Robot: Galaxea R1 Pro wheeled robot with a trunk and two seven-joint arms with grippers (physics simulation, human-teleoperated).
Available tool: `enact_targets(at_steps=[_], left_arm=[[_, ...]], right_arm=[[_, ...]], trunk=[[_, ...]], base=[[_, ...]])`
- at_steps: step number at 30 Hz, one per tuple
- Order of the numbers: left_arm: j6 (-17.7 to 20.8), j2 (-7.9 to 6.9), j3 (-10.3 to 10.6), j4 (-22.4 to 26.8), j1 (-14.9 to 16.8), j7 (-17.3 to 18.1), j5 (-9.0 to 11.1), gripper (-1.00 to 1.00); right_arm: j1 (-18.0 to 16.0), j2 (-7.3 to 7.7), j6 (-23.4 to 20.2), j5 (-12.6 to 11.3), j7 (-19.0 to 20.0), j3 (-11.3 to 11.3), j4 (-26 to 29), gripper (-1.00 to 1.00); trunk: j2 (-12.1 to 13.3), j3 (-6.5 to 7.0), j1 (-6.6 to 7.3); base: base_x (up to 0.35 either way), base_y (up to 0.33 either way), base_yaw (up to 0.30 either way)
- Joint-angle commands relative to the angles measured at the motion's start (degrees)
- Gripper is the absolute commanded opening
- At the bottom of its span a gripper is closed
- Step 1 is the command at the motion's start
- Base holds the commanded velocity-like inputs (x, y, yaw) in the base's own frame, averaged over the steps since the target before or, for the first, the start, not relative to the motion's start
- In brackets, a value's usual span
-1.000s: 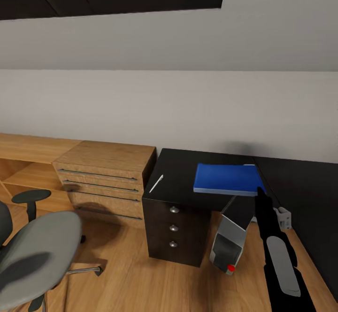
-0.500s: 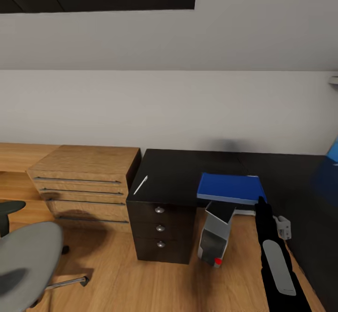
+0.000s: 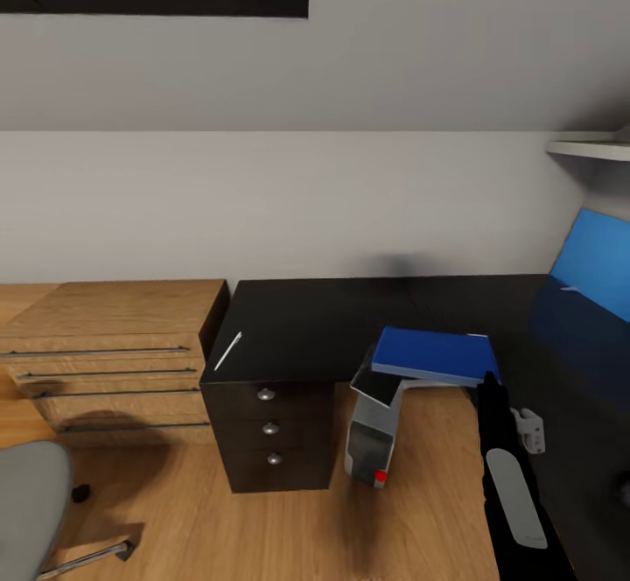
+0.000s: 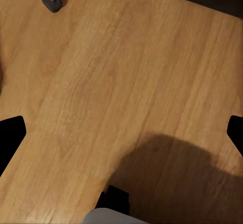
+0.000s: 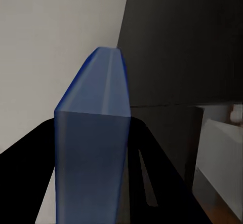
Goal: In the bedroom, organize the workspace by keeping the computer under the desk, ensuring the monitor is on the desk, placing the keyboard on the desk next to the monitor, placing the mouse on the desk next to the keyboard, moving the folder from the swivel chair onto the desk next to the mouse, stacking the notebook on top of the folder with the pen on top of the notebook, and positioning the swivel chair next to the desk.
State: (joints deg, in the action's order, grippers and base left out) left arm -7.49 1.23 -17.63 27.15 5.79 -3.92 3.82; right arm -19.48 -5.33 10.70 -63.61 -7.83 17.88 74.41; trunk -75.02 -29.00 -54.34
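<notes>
At centre of head view: black-topped table (image 3: 324, 318) with three round-knobbed dark drawers (image 3: 269, 428) at its near left end, top running right along the wall and turning toward the camera, blue back panel (image 3: 597, 262) at far right. On the table's left edge: slim white pen (image 3: 228, 350), lying diagonally, well apart from the folder. Over the table's near edge: bright blue folder (image 3: 433, 355), roughly level, held at its near right corner by the right gripper (image 3: 486, 381); in the right wrist view, folder (image 5: 93, 148) pinched edge-on between the two dark fingers (image 5: 152, 168), so right gripper closed on it. Below the folder, on the wooden floor (image 3: 262, 528): silver-grey computer (image 3: 369, 434) with black front and small red light, tilted, in the knee space beside the drawers. Left of the table, touching or just beside it: light wooden drawer unit (image 3: 105, 353). Bottom left corner: grey seat of the swivel chair (image 3: 26, 502), with one chrome leg and caster. Left wrist view: bare wooden floor, chair caster (image 4: 50, 2), left gripper's finger tips (image 4: 10, 135) set wide apart, open and holding nothing.
</notes>
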Motion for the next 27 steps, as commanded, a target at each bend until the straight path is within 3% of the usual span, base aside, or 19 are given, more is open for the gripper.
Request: enact_targets(at_steps=[1, 3, 7, 9, 11, 14, 18, 20, 22, 27], left_arm=[[-0.16, 0.0, -0.05, 0.01, 0.01, -0.03, 0.4, 1.0], [-0.16, -0.04, -0.04, 0.01, 0.01, -0.03, 0.4, 1.0], [-0.21, -0.01, -0.09, 0.01, 0.01, -0.1, 0.36, 1.0], [-0.81, 0.0, -0.07, 0.05, 0.01, -0.29, 0.33, 1.0], [-1.62, -0.05, -0.07, 0.05, 0.01, -0.33, 0.32, 1.0], [-3.31, -0.08, -0.11, 0.02, 0.01, -0.37, 0.32, 1.0], [-3.79, 0.02, -0.1, 0.01, 0.01, -0.38, 0.31, 1.0], [-3.86, 0.06, -0.08, 0.01, 0.01, -0.38, 0.31, 1.0], [-3.91, 0.08, -0.05, 0.01, 0.01, -0.37, 0.31, 1.0], [-4.06, 0.06, -0.09, 0.01, 0.01, -0.3, 0.31, 1.0]], right_arm=[[-0.17, -0.03, 0.2, -0.45, -0.38, -0.01, 0.06, -1.0], [-1.17, 0.08, 0.24, -0.42, -1.88, -0.02, 0.05, -1.0], [-6.88, 0.81, 0.35, -0.4, -5.47, -0.03, -1.3, -1.0], [-11.15, 2.01, 0.45, -0.33, -6.58, 0.01, -4.54, -1.0], [-13.33, 3.22, 0.67, -0.35, -6.86, 0.05, -6.96, -1.0], [-18.93, 6.75, 4.51, -0.61, -7.1, 0.12, -16.67, -1.0], [-21.32, 7.84, 11.67, -0.8, -6.16, 0.09, -25.52, -1.0], [-21.74, 7.9, 15.18, -0.85, -5.04, 0.03, -27.72, -1.0], [-22.04, 6.79, 19.0, -0.9, -2.72, 0.14, -29.43, -1.0], [-22.12, 3.56, 20.78, -0.76, 0.5, 0.11, -30.84, -1.0]], trunk=[[-0.03, -0.06, 0.0], [-0.03, -0.06, 0.0], [-0.03, -0.06, 0.0], [-0.03, -0.06, 0.0], [-0.03, -0.06, 0.0], [-0.03, -0.06, 0.0], [-0.03, -0.06, 0.0], [-0.03, -0.06, 0.0], [-0.03, -0.06, 0.0], [-0.03, -0.06, 0.0]], base=[[0.0, 0.0, -0.255], [0.0, 0.0, -0.255], [0.0, 0.0, -0.257], [0.0, 0.0, -0.261], [0.0, 0.0, -0.262], [0.0, 0.0, -0.263], [0.0, 0.0, -0.264], [0.0, 0.0, -0.264], [0.0, 0.0, -0.261], [0.0, 0.0, -0.146]])
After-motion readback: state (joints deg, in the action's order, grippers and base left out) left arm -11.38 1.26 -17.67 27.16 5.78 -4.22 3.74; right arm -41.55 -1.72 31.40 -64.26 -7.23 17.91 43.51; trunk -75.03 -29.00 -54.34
